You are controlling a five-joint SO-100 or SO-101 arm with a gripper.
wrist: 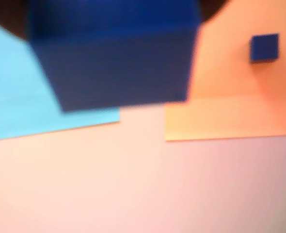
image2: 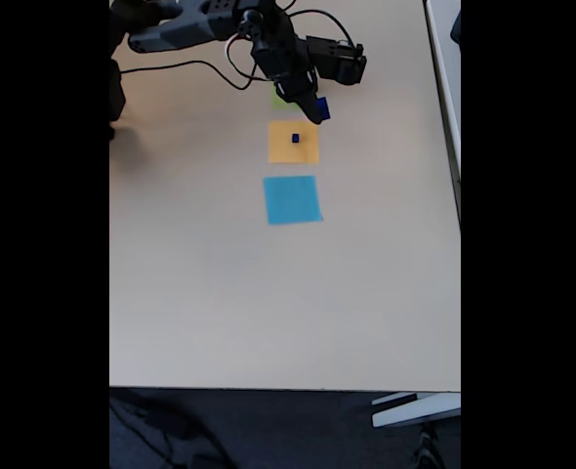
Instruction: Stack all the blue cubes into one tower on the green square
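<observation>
In the wrist view, reading left to right: the light-blue square, then a large blue cube close under the camera, then the orange square with the small blue cube resting on it. The large cube appears held in the jaws, raised off the counter; the cube keeps them slightly open.

In the fixed view, the gripper carries this cube at the green square, which is mostly covered by the arm. The controlling relation: the green square lies to the left of the held cube. Judgement: move over it, then lower.
</observation>
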